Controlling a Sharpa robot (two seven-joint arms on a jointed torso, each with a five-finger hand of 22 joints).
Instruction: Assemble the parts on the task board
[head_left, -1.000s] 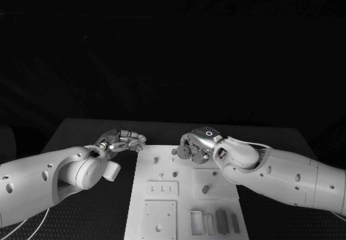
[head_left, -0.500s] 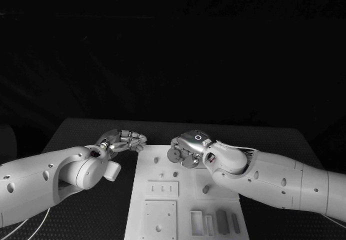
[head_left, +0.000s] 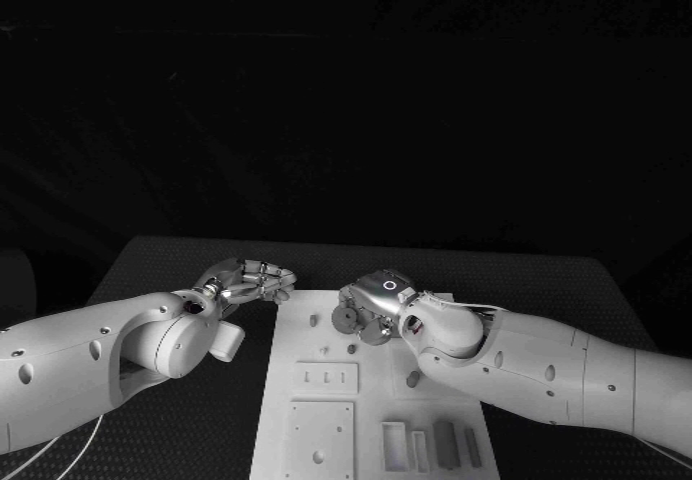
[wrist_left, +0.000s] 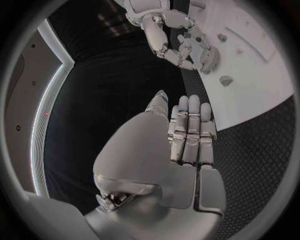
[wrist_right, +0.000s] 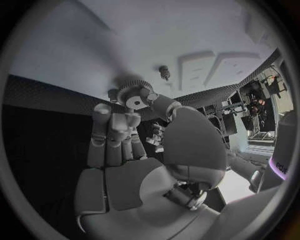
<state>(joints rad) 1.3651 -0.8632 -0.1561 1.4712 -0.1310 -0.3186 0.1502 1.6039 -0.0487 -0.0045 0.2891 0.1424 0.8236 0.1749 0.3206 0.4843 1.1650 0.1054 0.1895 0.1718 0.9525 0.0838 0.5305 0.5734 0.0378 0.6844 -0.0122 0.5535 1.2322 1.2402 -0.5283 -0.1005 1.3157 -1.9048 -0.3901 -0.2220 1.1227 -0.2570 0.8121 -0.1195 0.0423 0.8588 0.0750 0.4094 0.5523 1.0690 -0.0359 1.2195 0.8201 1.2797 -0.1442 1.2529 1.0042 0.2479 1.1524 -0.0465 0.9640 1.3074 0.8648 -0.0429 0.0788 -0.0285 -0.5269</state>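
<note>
Fingers (wrist_right: 145, 97) pinch gear (wrist_right: 133, 94), its flat face toward the wrist camera.

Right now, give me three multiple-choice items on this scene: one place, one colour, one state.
1. The left robot hand is: A over the board's middle; B beside the board's left edge; C at the table's right edge.
2. The task board is: A black; B white; C striped.
3. The right robot hand is: A empty; B flat on the table; C pinching a toothed round part.
Key: B, it sits off the board's left side; B, the board is white; C, the right wrist view shows the part between thumb and fingers.
</note>
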